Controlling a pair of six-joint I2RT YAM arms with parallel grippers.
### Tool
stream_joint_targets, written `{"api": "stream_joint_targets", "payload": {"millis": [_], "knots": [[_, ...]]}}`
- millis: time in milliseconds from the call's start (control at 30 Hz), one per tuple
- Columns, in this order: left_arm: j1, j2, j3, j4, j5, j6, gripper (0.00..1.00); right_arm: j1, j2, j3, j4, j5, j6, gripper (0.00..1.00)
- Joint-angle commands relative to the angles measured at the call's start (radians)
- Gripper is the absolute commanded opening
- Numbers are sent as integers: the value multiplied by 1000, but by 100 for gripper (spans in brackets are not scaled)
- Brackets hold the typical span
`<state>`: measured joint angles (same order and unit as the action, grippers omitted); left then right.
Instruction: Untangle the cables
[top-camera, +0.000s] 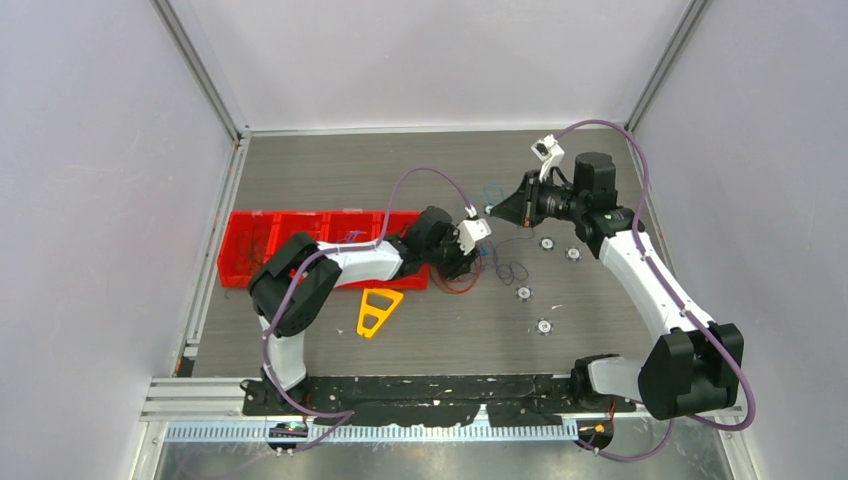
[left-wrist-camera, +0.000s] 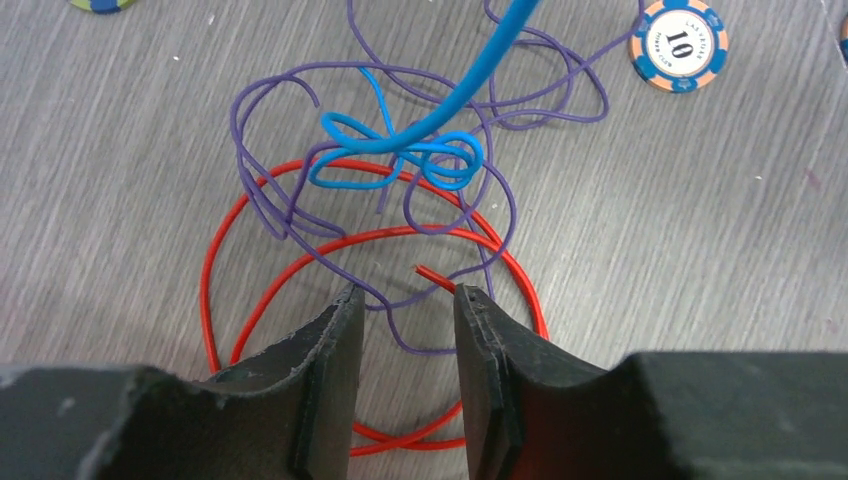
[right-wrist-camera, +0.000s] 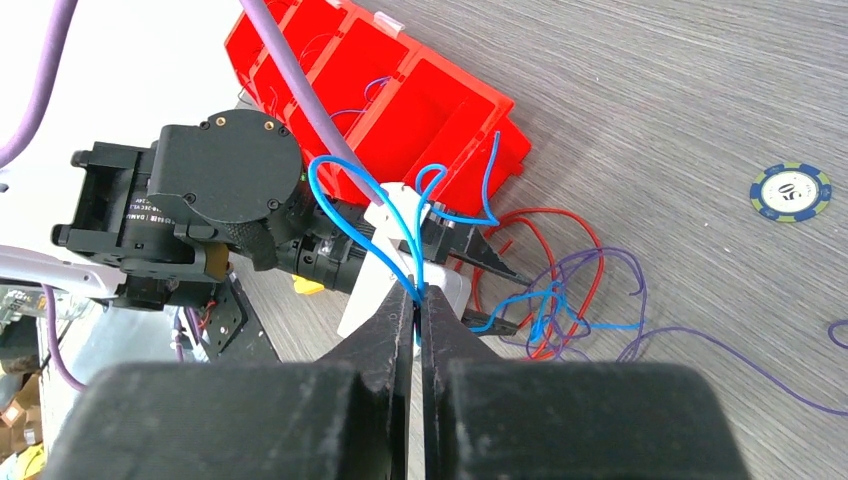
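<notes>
The cables (top-camera: 498, 264) lie as a tangle of red, blue and purple strands on the grey table between the two arms. In the left wrist view, my left gripper (left-wrist-camera: 405, 295) hangs open just over the tangle. A red cable (left-wrist-camera: 212, 262) loops around the fingers, its free end near the right fingertip (left-wrist-camera: 470, 300). A purple cable (left-wrist-camera: 262, 98) runs across the gap. My right gripper (right-wrist-camera: 418, 292) is shut on a blue cable (right-wrist-camera: 352, 178), lifting it in loops from the knot (left-wrist-camera: 400, 152). From above, the right gripper (top-camera: 493, 210) sits behind the tangle and the left gripper (top-camera: 468, 266) at its left.
A red compartment tray (top-camera: 300, 245) lies left of the tangle and a yellow triangular piece (top-camera: 378, 310) in front of it. Several poker chips (top-camera: 547, 242) are scattered to the right. One chip (left-wrist-camera: 679, 44) lies close beyond the tangle.
</notes>
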<state>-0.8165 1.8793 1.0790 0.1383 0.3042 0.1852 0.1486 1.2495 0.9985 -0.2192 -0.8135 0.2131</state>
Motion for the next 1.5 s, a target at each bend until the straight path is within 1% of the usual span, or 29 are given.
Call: {"api": "stream_joint_targets", "payload": {"millis": [0, 100, 200, 233, 333, 467, 567, 667, 833, 1000, 1100, 1233, 1467], "knots": [[-7, 21, 64, 81, -28, -11, 37, -8, -25, 20, -5, -16, -6, 5], [-9, 31, 78, 81, -20, -24, 24, -15, -21, 24, -8, -15, -7, 5], [-9, 26, 78, 80, -26, -26, 4, -29, -16, 25, -11, -12, -5, 5], [-9, 18, 74, 77, -31, -24, 0, -31, -13, 25, -14, -8, -11, 5], [-10, -49, 49, 66, 3, -9, 0, -38, -3, 23, -30, 22, -40, 5], [-9, -199, 6, 38, 55, -1, 0, -39, 34, 10, -46, 101, -90, 6], [-8, -305, 3, -6, 79, 4, 0, -40, 74, -2, -65, 180, -137, 5], [1, -386, 38, -68, 103, -9, 0, -41, 131, -23, -79, 259, -193, 5], [61, -472, 176, -191, 156, -106, 0, -42, 213, -23, -129, 327, -300, 6], [115, -512, 362, -291, 201, -134, 0, -42, 277, -18, -170, 389, -382, 5], [141, -506, 478, -346, 219, -146, 0, -46, 307, 10, -230, 362, -451, 6], [167, -489, 576, -362, 227, -205, 0, -57, 305, 13, -267, 391, -520, 5], [206, -487, 726, -355, 186, -232, 0, -95, 334, 10, -324, 413, -578, 5]]}}
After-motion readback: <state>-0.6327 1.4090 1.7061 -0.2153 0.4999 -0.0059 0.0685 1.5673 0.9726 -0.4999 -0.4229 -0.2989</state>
